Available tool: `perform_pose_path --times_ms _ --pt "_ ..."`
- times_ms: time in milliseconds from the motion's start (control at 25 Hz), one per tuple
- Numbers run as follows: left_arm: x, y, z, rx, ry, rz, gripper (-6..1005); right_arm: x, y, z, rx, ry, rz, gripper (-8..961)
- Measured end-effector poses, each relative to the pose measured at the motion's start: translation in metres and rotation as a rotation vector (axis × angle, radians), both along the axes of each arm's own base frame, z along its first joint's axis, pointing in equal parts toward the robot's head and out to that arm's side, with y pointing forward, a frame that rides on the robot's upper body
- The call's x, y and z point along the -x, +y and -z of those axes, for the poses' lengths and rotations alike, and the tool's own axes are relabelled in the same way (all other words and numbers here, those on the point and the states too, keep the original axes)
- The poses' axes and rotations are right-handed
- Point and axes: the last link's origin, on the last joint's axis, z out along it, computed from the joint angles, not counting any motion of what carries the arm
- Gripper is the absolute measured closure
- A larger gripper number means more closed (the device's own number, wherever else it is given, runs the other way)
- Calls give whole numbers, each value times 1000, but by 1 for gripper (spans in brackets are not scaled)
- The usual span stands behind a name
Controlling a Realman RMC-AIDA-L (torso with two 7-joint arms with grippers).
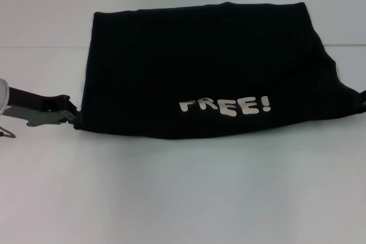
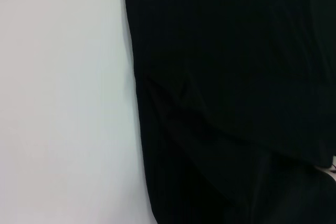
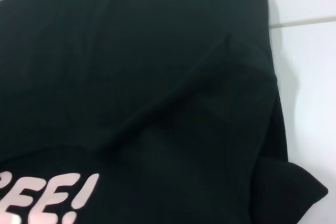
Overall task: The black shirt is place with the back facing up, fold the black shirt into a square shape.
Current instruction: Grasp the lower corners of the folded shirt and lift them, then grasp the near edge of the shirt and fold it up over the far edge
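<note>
Jaws first: the left gripper [image 1: 73, 117] sits right at the near-left corner of the black shirt [image 1: 206, 67], and its tips meet the cloth edge, but whether they pinch the fabric or merely touch it I cannot tell. The right gripper [image 1: 363, 100] barely peeks in at the right edge of the head view, at the shirt's right corner, and its jaw state cannot be made out either.

The shirt lies in the middle of the white table [image 1: 171, 198], already a wide flat panel, wider than it is deep. The white lettering [image 1: 226, 107] faces up near the near edge, right of centre. The far edge runs straight; the near edge sags a little between the two corners, and the right side flares out toward the right gripper.

The left wrist view shows the shirt's edge [image 2: 139, 103] against bare table, with soft creases running into the cloth. The right wrist view shows a small corner of fabric [image 3: 289, 182] poking out past the main panel, and the tail of the lettering [image 3: 52, 195].

My read: we're mid-fold, with both arms at the near corners. The panel is still too wide for a square, so the next move likely calls for both corners to be firmly held and carried evenly together, keeping the cloth taut so the right corner doesn't bunch.
</note>
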Motion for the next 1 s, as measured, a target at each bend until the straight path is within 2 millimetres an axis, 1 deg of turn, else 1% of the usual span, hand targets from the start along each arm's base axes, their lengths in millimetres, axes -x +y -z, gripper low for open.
perform_pose_path --times_ms 120,240,440,600,760,1000 --pt "-6 -5 3 54 -17 25 916 4 -6 3 59 17 3 896" --pt "-14 -16 7 154 -48 55 915 6 -17 -1 145 7 36 895" --pt "-24 -38 3 315 -77 74 913 7 -47 -16 267 -12 94 893" --pt "-30 -58 4 443 -103 81 911 10 -72 -24 359 9 112 891" --pt "-33 -77 8 565 -105 90 909 9 -93 -26 455 38 119 889" --pt "-34 -99 16 699 -92 106 907 2 -113 -24 544 70 109 887"
